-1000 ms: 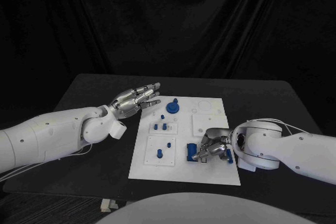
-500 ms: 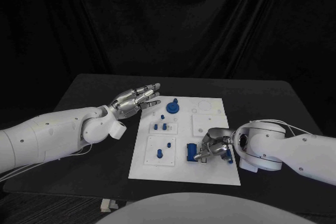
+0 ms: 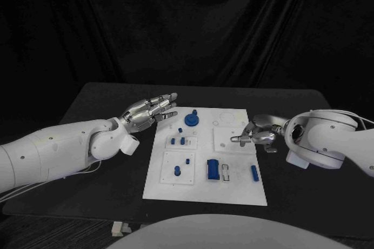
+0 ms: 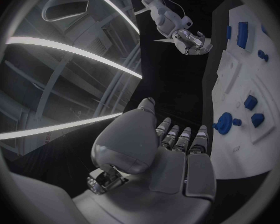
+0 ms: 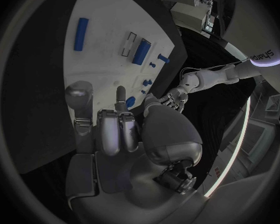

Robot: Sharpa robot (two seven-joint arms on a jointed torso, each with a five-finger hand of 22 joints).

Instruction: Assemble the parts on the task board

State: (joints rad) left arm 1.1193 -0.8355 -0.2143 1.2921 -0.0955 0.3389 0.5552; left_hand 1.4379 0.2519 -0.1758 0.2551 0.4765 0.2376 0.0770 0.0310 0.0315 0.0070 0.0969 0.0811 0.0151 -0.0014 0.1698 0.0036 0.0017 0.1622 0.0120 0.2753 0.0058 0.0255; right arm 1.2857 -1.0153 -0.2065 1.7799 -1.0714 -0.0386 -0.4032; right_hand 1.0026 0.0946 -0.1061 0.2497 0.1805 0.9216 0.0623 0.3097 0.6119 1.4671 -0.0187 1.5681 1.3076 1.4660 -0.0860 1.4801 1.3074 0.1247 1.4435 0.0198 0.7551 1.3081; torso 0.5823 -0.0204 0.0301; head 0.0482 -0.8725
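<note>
1. My left hand point(image 3: 152, 109) hovers off the task board's point(image 3: 204, 189) left far corner, fingers spread, grasping nothing.
2. Blue parts on board: round knob point(image 3: 191, 119), upright block point(image 3: 213, 169), thin bar point(image 3: 254, 173).
3. My right hand point(image 3: 257, 135) over board's right edge, looks empty, fingers nearly closed.

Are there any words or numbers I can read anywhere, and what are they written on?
"sharpa", partly cut off and hard to make out, on the robot's white body in the right wrist view.
The task board and its blue parts show no readable writing.
</note>
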